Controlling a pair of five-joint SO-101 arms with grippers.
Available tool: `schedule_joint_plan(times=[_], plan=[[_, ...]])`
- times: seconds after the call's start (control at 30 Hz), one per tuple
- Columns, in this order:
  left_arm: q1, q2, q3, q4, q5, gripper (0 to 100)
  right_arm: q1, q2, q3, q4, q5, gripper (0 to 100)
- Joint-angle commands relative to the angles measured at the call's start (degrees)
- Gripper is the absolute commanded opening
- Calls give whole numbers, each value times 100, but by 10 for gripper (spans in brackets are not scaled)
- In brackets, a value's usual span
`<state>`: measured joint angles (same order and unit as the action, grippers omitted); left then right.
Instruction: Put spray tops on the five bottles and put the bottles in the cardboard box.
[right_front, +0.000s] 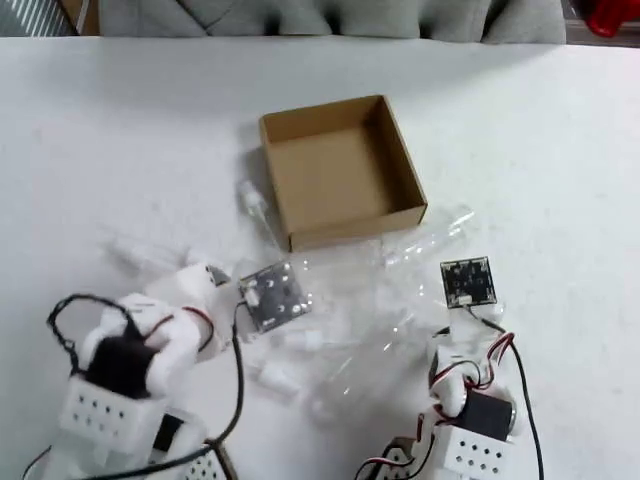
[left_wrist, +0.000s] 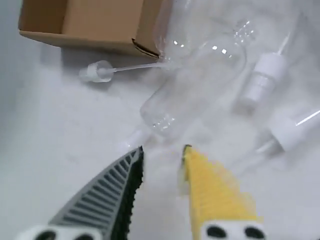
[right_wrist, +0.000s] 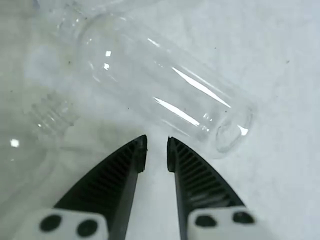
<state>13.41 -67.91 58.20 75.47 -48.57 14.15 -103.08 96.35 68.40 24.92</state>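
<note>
The cardboard box (right_front: 340, 165) sits open near the middle of the table (right_front: 560, 130), with nothing visible inside. Clear bottles (right_front: 400, 300) lie on their sides in a loose heap at 6 o'clock from the box, between the 2 arms; none I can make out has a top on. White spray tops (right_front: 275, 378) lie among them, and another spray top (right_front: 252, 200) rests at 9 o'clock of the box.

The left gripper (left_wrist: 161, 150) hangs just short of a bottle (left_wrist: 195, 85), its fingers narrowly parted and empty. The right gripper (right_wrist: 156, 145) is also narrowly parted and empty, beside a second bottle (right_wrist: 165, 85).

The bottles look light, thin-walled and smooth, so they will likely roll and slip. They are best held gently across mid-body. The tops are best taken by the white collar, not the thin tube.
</note>
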Motion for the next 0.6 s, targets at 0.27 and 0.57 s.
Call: schedule_joint_plan(times=[0.27, 0.57], plan=[[831, 637, -369, -9, -1090, 275, 66, -31, 44, -92, 97, 42], [1086, 1147, -334, -791, -1547, 278, 66, -31, 44, -92, 97, 42]])
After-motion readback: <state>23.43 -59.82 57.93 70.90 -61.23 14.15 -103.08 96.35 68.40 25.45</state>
